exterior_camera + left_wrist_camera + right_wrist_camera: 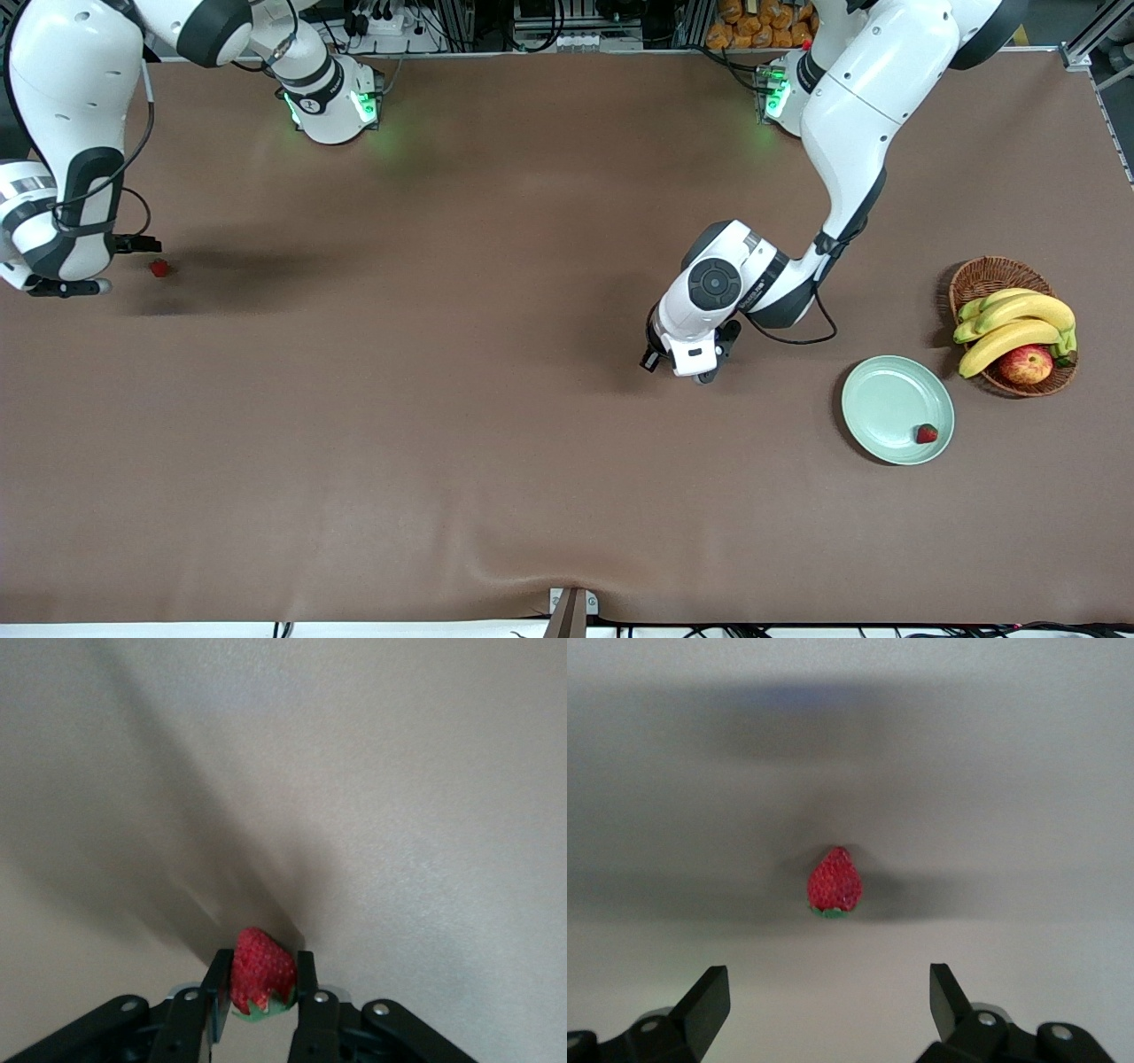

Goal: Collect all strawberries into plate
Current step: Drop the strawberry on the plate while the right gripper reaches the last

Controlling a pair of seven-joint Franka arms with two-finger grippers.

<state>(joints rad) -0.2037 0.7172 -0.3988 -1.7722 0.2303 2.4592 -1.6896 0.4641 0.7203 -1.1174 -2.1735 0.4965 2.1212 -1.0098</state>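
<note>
My left gripper (262, 981) is shut on a small red strawberry (260, 967) with a green top, held between both fingers low at the brown table. In the front view that gripper (680, 368) is near the table's middle and hides its berry. The pale mint plate (886, 403) lies toward the left arm's end, with one strawberry (927, 433) in it near the rim. Another strawberry (159, 268) lies on the table at the right arm's end. My right gripper (828, 979) stands open just short of that strawberry (834, 883), with nothing between its fingers.
A brown wicker basket (983, 275) with bananas (1014, 323) and a red-yellow apple (1025, 364) stands beside the plate, farther from the front camera. Bare brown tabletop lies between my left gripper and the plate.
</note>
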